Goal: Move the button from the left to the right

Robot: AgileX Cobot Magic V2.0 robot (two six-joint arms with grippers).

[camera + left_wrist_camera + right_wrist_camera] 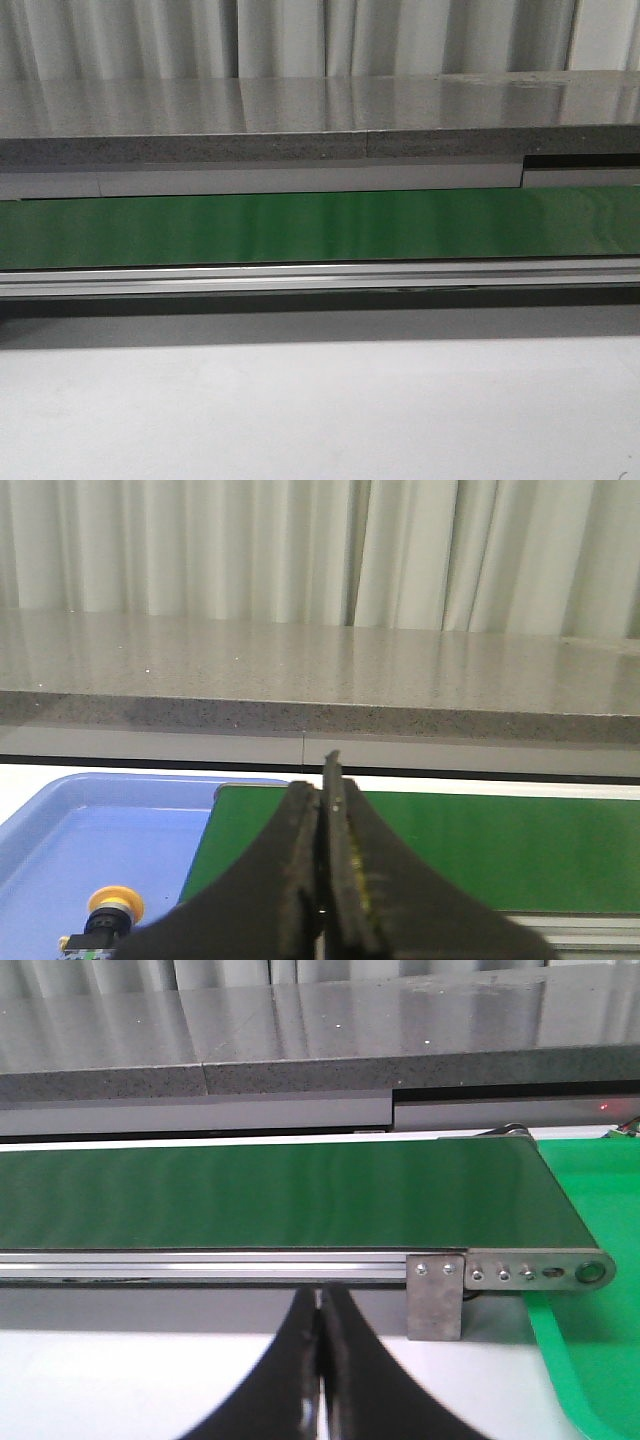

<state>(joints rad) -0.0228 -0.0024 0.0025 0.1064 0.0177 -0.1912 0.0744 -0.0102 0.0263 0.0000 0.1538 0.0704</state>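
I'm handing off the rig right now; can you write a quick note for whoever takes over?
Left pincer: shut, empty, hanging above the near edge of the green conveyor belt.
Right pincer: shut, empty, in front of the belt's right end.
Button: yellow-orange cap, lying in the blue tray at the belt's left end, beside the left pincer, not touched.
Green tray sits past the belt's right end.
Done: nothing visible; the belt carries nothing.
Left: open the left pincer, pick up the button, move it to the right side.

Green belt (320, 228) bare; grey counter (300, 120) walls far side.
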